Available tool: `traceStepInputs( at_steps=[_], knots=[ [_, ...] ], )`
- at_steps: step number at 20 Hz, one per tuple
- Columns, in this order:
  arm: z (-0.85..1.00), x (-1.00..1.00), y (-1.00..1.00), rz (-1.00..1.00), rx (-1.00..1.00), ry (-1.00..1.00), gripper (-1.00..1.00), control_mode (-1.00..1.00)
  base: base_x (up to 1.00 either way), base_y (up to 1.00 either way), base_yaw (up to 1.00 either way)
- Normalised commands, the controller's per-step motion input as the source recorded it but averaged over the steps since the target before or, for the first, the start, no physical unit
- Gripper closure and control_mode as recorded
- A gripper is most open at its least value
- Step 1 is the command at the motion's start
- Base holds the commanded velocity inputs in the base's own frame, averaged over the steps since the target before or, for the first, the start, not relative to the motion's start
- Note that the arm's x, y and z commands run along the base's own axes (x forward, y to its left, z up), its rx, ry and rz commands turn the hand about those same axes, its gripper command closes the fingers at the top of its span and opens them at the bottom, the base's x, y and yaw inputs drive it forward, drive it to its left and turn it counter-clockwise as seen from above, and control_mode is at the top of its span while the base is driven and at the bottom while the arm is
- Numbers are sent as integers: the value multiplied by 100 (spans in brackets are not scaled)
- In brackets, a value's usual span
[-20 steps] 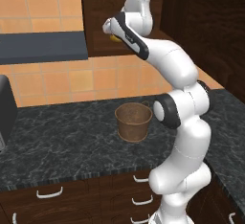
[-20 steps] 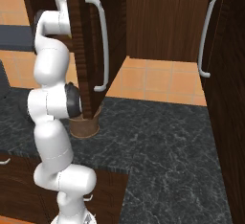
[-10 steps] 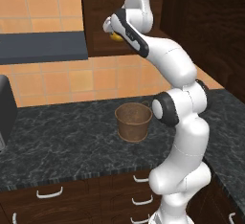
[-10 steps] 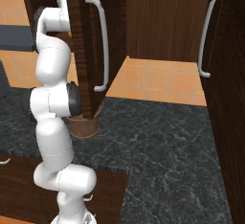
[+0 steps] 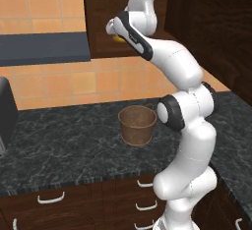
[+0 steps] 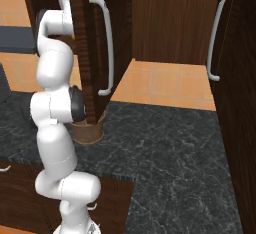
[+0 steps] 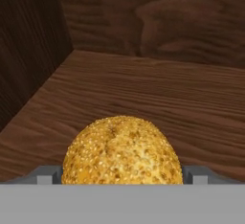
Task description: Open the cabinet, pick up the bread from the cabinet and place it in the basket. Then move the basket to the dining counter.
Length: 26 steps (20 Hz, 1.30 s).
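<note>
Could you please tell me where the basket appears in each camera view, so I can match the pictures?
Left base view: the basket stands at centre on the black marbled worktop, just left of the arm's elbow.
Right base view: the basket sits at left of centre, partly hidden behind the arm and the open cabinet door.
Hand view: not there.
Shared landmark: the black marbled worktop.

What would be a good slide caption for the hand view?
Claw gripping a golden seeded bread roll inside the wooden cabinet.

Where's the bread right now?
The bread is held inside the cabinet, low and centred in the hand view, between the tool's tips; the basket waits on the black worktop below.
</note>
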Motion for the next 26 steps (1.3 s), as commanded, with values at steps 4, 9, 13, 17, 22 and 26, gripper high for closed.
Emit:
traceStepInputs(
  at_steps=[4,9,13,17,22,26],
  knots=[
    [-40,0,0,0,0,-21,100,-100,0,0,0],
    [0,-6,0,0,0,-1,100,-100,0,0,0],
    [1,-69,0,-6,0,0,100,-100,0,0,0],
    [-1,-100,0,-10,0,-1,100,-100,0,0,0],
    [-1,-100,0,-13,0,-10,100,-100,0,0,0],
    [0,-100,1,-14,0,-5,100,-100,0,0,0]
  ],
)
